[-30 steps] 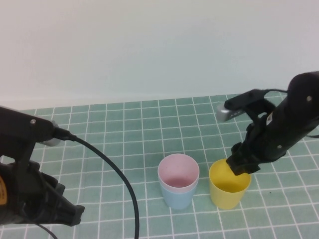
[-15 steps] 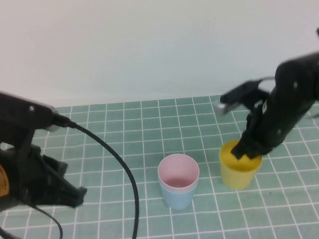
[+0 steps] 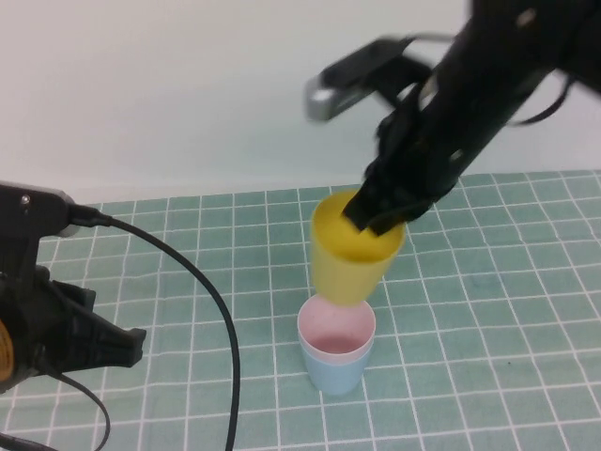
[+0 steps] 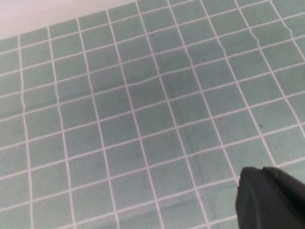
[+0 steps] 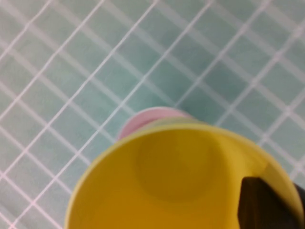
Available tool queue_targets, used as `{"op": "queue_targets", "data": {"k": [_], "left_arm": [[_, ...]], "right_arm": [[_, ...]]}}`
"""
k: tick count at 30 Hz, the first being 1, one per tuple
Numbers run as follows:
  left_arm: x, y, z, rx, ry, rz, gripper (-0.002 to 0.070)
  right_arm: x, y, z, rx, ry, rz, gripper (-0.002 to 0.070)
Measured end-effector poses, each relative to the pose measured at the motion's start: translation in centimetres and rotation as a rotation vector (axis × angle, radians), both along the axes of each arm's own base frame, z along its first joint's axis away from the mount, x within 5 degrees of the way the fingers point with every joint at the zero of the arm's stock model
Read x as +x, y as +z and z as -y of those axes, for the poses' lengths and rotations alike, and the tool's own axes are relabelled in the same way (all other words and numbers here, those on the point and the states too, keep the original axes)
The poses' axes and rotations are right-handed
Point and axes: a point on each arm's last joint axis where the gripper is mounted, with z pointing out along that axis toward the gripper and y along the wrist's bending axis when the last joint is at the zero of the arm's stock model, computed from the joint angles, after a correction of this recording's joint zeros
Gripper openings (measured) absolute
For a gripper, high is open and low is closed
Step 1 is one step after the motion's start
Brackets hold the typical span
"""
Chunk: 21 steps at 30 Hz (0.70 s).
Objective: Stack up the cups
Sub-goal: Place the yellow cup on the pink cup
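While right gripper [image 3: 376,218] pinches yellow cup [image 3: 349,258] rim above pink cup [image 3: 335,327], next: lower straight in. Left gripper [image 4: 271,198] raised; grip unclear.

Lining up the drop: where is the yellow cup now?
High view: the yellow cup hangs centre, held by the right end effector, just above the pink cup nested in the blue cup.

The yellow cup [image 5: 186,186] is hiding most of the pink cup [image 5: 143,119]; the left pincer [image 4: 274,198] is being cropped at five o'clock.
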Motion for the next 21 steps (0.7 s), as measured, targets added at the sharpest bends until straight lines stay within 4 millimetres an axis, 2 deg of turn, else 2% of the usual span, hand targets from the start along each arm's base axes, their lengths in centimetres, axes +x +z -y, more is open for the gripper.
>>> {"op": "queue_targets", "data": {"k": [3, 7, 21], "left_arm": [[0.0, 0.0, 0.0, -0.004, 0.008, -0.001, -0.0001], [0.0, -0.1, 0.0, -0.004, 0.008, -0.001, -0.0001], [0.2, 0.2, -0.2, 0.002, 0.031, 0.034, -0.0001]], "right_arm": [[0.0, -2.5, -2.0, -0.037, 0.031, -0.058, 0.0027], [0.5, -4.9, -3.0, -0.070, 0.036, -0.107, 0.0027], [1.2, -7.3, -3.4, -0.111, 0.021, -0.150, 0.0044]]}}
